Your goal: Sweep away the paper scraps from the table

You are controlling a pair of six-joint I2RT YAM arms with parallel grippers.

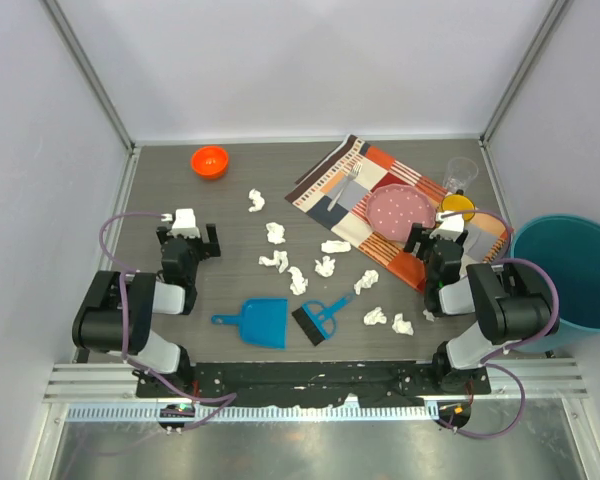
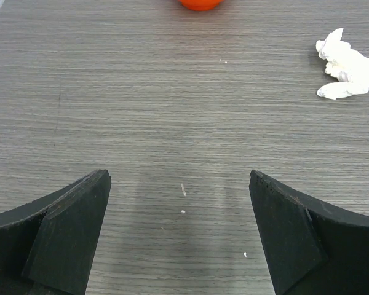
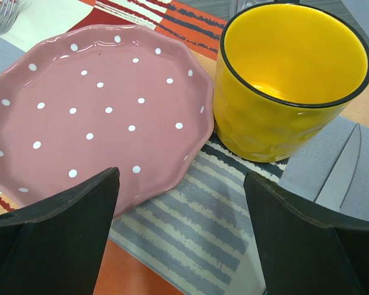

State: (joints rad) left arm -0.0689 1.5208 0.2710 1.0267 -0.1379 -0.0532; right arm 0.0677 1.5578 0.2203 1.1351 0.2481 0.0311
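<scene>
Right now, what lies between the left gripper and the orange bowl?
Bare table with tiny white specks: the left wrist view shows nothing else from the left gripper to the orange bowl. One paper scrap lies rightward.

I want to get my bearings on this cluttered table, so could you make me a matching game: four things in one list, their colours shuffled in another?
Things:
1. dustpan
2. small bowl
3. plate
4. cup

Colours:
A. yellow
B. blue
C. pink with white dots
D. orange

Pairs: 1-B, 2-D, 3-C, 4-A.
</scene>
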